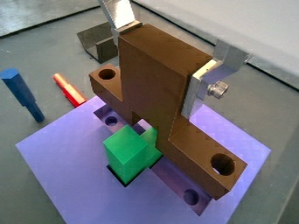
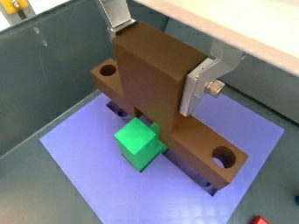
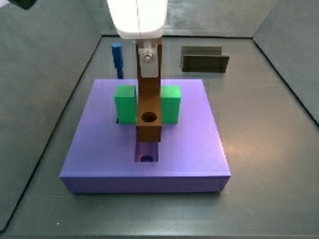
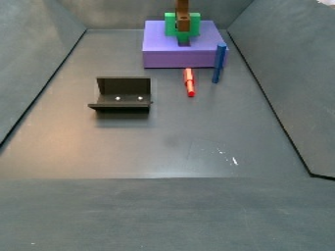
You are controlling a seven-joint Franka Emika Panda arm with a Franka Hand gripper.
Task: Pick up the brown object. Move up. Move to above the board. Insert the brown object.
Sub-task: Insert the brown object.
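The end effector (image 1: 167, 54) is closed on the brown object (image 1: 158, 96), its silver fingers (image 1: 222, 68) clamping the upright stem from both sides, seen in both wrist views. The brown object's long bar is held just above the central groove of the board (image 3: 149, 140), in line with the green U-shaped block (image 3: 129, 105), with one round hole (image 3: 149, 118) facing the near side in a side view. The board rests on the grey surface (image 4: 170, 137). Beside it stands a blue peg (image 4: 220, 61) and lies an orange-red peg (image 4: 189, 81); the dark olive box (image 4: 121, 95) sits well apart.
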